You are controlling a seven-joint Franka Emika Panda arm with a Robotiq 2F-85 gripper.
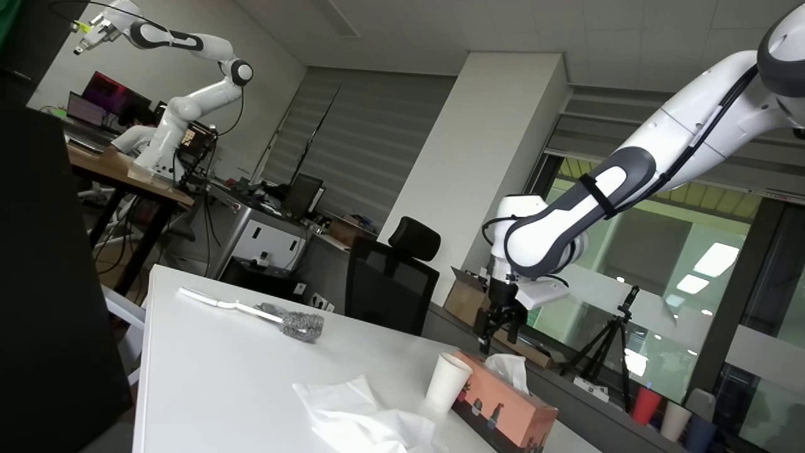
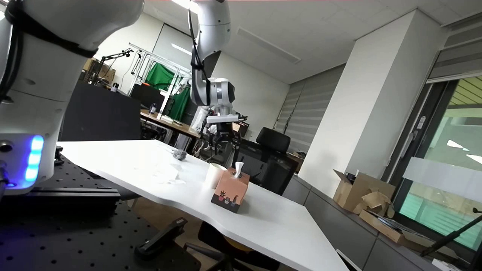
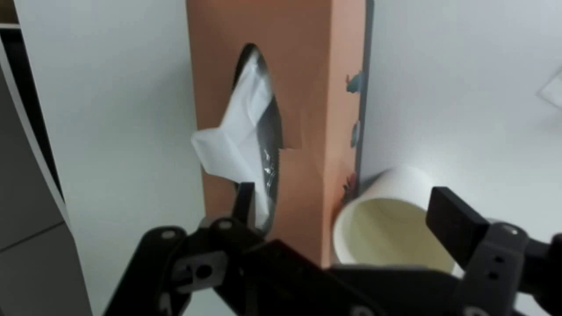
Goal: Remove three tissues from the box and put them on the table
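An orange tissue box with a dark base [image 1: 503,409] stands on the white table [image 1: 207,377]; it also shows in an exterior view [image 2: 229,188] and the wrist view [image 3: 303,66]. A white tissue [image 3: 239,145] sticks out of its slot and leans to one side. Crumpled white tissues [image 1: 371,421] lie on the table, also visible in an exterior view [image 2: 165,172]; their count is unclear. My gripper [image 1: 500,333] is open and empty above the box. In the wrist view my gripper [image 3: 342,193] has one finger over the slot's end and the other over the cup.
A white paper cup [image 1: 448,380] stands upright right beside the box, under the gripper in the wrist view [image 3: 390,232]. A grey brush with a white handle [image 1: 302,324] lies farther along the table. A black office chair [image 1: 390,283] stands behind the table.
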